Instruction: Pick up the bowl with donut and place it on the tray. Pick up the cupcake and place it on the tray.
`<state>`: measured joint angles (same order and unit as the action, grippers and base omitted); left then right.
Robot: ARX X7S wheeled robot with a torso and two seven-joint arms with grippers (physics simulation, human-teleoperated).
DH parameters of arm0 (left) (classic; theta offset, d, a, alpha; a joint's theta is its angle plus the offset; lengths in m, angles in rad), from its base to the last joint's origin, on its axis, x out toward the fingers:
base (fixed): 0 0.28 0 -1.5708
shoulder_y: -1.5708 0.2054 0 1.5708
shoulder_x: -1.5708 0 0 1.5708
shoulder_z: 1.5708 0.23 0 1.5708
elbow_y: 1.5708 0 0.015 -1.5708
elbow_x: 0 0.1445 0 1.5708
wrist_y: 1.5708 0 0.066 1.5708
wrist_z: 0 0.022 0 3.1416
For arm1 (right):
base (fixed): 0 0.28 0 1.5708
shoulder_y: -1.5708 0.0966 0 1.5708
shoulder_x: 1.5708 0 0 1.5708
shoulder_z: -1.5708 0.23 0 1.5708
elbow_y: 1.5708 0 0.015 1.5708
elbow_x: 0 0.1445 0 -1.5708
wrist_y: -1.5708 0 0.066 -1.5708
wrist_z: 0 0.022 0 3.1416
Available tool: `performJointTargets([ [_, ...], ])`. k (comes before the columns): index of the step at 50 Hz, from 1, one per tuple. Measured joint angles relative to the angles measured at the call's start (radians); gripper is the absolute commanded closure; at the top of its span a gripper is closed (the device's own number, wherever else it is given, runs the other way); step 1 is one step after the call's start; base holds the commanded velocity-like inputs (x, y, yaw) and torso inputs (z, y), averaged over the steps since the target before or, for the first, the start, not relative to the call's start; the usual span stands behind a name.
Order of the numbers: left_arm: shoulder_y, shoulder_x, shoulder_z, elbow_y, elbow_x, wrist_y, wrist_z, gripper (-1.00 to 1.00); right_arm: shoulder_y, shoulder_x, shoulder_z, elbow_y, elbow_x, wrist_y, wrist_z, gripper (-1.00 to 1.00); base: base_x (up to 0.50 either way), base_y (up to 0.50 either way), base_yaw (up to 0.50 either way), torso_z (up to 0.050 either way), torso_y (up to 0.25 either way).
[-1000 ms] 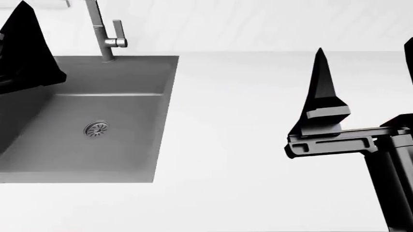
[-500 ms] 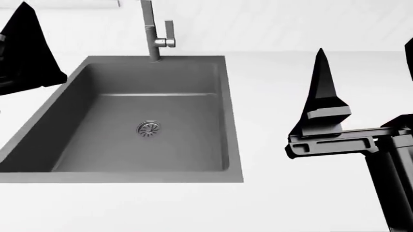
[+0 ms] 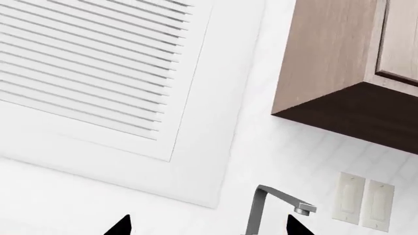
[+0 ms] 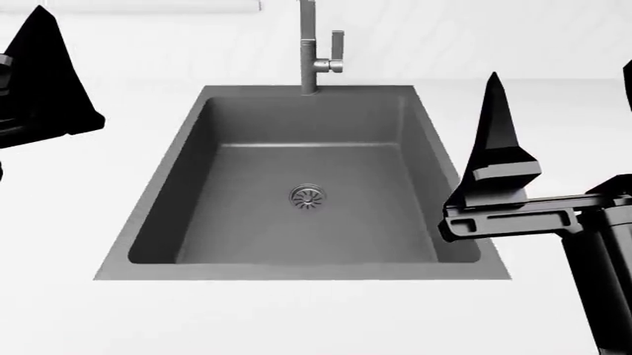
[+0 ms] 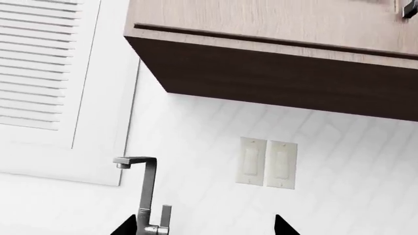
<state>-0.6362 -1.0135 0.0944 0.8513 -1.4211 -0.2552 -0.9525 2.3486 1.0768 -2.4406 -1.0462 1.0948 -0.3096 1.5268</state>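
In the head view, a dark grey sink with a faucet is seen set in a white counter; bowl, donut, cupcake and tray are out of frame. The left gripper and the right gripper are shown by the wrist views with fingertips apart, raised toward wall outlets and a cabinet.

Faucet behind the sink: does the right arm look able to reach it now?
Probably yes. The right gripper is open beside the sink, and nothing stands between it and the faucet at the far rim.
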Motion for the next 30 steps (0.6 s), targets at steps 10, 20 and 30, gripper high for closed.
performJointTargets([
  [10,-0.001,0.000,-0.001,0.000,-0.001,-0.001,-0.001,-1.00,0.000,0.002,0.001,0.000,0.002,0.002,-0.001,-1.00,0.00,0.50,0.00,0.000,0.001],
  [20,-0.001,0.002,-0.001,-0.001,0.000,-0.002,-0.001,-1.00,-0.001,0.002,0.002,0.000,0.002,0.004,-0.002,-1.00,0.00,0.50,0.00,0.000,0.000],
  [30,0.000,0.002,-0.002,0.001,0.001,-0.003,-0.001,-1.00,-0.003,0.002,0.002,0.000,0.003,0.005,-0.003,-1.00,0.00,0.50,0.00,0.000,0.000],
])
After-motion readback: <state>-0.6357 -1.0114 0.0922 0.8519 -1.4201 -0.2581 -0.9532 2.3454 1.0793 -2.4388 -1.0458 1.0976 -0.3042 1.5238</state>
